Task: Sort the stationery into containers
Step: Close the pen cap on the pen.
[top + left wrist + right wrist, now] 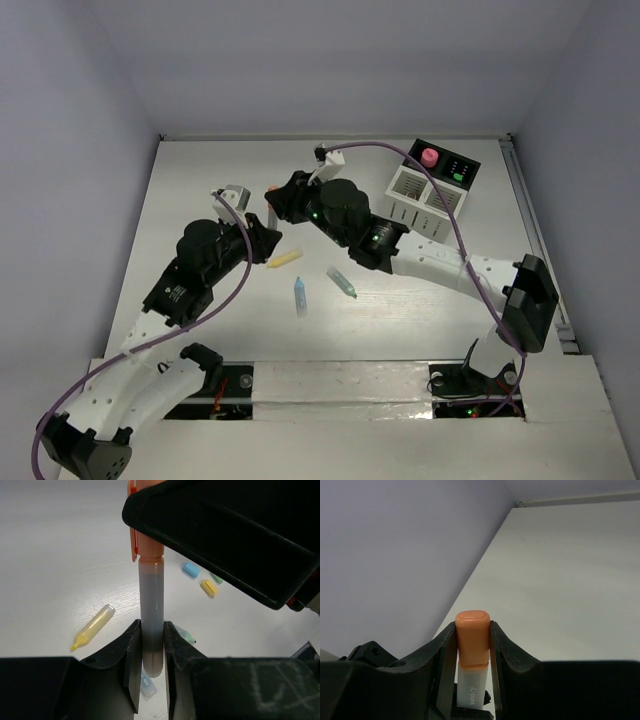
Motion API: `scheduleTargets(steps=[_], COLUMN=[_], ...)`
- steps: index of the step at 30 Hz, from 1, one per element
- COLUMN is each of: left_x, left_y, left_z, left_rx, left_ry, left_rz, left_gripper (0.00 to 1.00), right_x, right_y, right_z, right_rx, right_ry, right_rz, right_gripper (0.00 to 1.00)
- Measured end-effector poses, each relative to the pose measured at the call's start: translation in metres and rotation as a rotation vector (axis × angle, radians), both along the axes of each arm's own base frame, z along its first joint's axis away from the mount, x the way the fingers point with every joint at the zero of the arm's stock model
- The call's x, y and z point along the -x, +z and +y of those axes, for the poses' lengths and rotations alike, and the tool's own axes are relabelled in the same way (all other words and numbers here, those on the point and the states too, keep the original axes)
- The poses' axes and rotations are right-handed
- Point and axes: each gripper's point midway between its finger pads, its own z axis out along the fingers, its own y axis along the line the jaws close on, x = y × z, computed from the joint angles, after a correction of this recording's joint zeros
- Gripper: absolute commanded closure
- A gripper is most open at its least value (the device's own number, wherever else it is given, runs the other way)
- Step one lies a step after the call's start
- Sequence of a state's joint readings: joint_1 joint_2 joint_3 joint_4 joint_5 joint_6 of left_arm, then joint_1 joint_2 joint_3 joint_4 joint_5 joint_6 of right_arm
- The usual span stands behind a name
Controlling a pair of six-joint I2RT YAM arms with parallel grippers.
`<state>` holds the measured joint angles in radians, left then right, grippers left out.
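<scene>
table [200, 200]: is carrying the loose stationery beyond the 2 arm bases.
blue pen [300, 296]: is lying nearest the bases, near the table's middle, touching nothing.
green pen [341, 282]: is lying to the right of the blue pen and slightly farther out, apart from it.
yellow pen [284, 260]: is lying a little farther out, to the left of the other 2, tilted.
left gripper [151, 630]: is clenching both fingers on the pale barrel of the orange-capped pen [151, 590] and holding it above the table.
orange-capped pen: is hanging in the air between the 2 grippers, over the loose pens, with 1 end in each.
right gripper [472, 630]: is squeezing the orange cap [472, 620] from both sides, close against the left gripper's tip.
small chunks: a blue chunk [190, 570], a yellow chunk [209, 587] and a green chunk [216, 578] are lying close together on the table beyond the held pen.
white slatted box [408, 190]: is standing at the far right of the table; what is filling its compartments is too small to tell.
black box [462, 165]: is sitting against the white slatted box's far side.
pink-capped bottle [430, 157]: is standing upright in the black box's left corner.
</scene>
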<state>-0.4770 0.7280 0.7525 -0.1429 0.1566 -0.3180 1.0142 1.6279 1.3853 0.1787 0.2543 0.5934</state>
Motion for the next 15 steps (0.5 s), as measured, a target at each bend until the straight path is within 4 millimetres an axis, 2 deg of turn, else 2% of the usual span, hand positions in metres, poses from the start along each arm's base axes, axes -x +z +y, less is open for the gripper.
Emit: scheduleTargets(steps=[6, 15], left_x=[-0.001, 0.007], left_y=[-0.004, 0.001], left_z=[-0.005, -0.002], left_rx=[-0.023, -0.04], left_ry=[0.01, 0.004], left_rz=[0.002, -0.027], left_gripper=[1.0, 1.0], right_x=[0.002, 0.021], right_y=[-0.002, 0.003], right_z=[0.0, 0.001], right_rx=[0.02, -0.068], right_ry=[0.004, 0.091], right_rz=[0.01, 0.013], right_gripper=[1.0, 1.0])
